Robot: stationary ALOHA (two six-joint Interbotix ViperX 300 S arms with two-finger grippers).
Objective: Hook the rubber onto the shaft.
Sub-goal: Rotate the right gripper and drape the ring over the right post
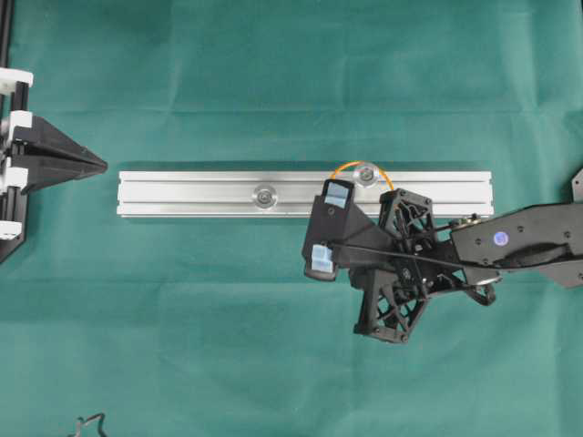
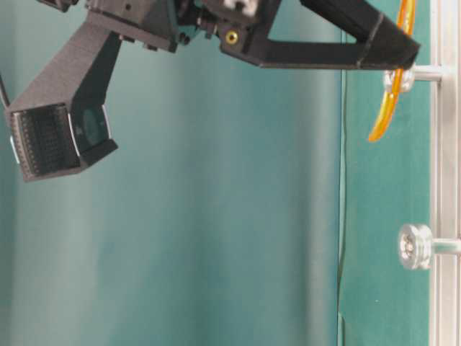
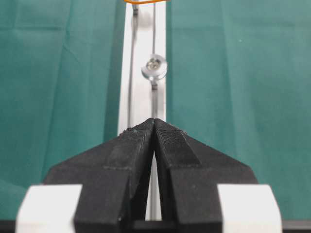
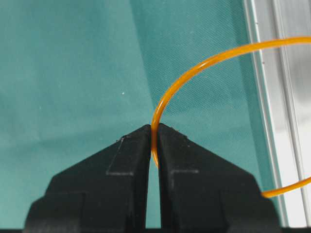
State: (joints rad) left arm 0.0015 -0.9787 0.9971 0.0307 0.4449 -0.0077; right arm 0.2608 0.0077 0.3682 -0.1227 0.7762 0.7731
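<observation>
The aluminium rail (image 1: 182, 194) lies across the middle of the green cloth with two upright shafts. An orange rubber (image 1: 349, 167) arcs round the far side of the right-hand shaft (image 1: 367, 173) and lies against its head (image 2: 395, 79); I cannot tell whether it sits below the head. My right gripper (image 4: 154, 127) points down, shut on the rubber (image 4: 194, 73), with its fingertip (image 2: 412, 50) beside that shaft. In the overhead view the wrist camera hides its tips. The other shaft (image 1: 265, 194) stands bare. My left gripper (image 1: 100, 166) is shut and empty off the rail's left end.
The right arm (image 1: 519, 241) reaches in from the right, over the rail's right part. A black cable (image 1: 86, 423) lies at the bottom left corner. From the left wrist, the rail (image 3: 141, 97) runs straight ahead with the bare shaft (image 3: 154, 68) on it.
</observation>
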